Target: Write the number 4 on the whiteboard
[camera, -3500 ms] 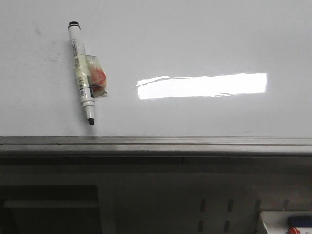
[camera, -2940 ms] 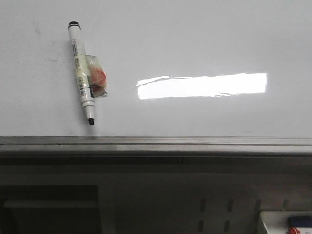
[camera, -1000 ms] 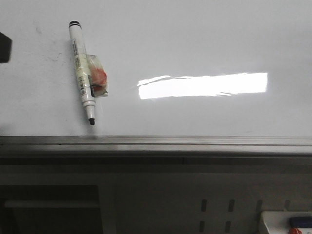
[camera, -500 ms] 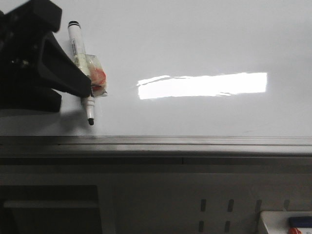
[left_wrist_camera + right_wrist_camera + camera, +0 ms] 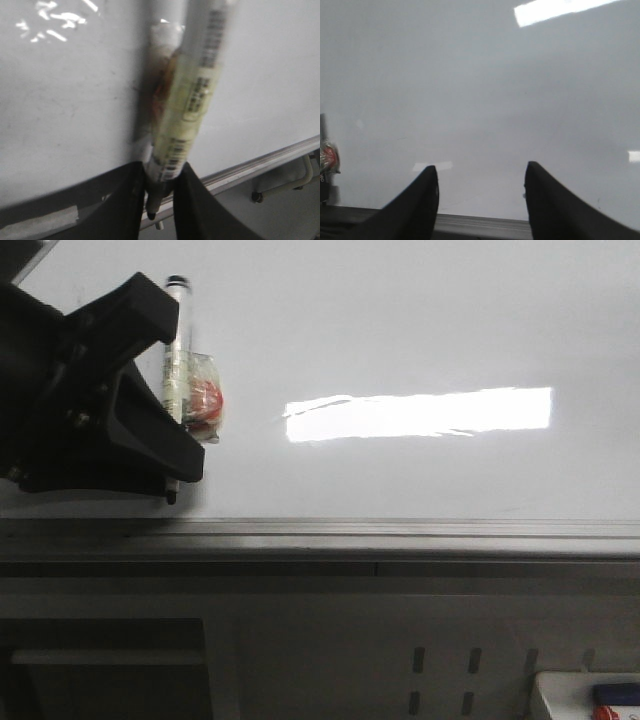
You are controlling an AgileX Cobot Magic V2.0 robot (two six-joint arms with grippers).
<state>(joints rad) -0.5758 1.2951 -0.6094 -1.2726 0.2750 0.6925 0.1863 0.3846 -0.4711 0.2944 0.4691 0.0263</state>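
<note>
Left end effector pinches the marker near its tip; it could slip on the whiteboard.

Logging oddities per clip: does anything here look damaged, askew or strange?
One oddity: the marker in the left claw has a crumpled clear wrap with something red taped to its barrel. The whiteboard bears no strokes yet, only faint smudges.
</note>
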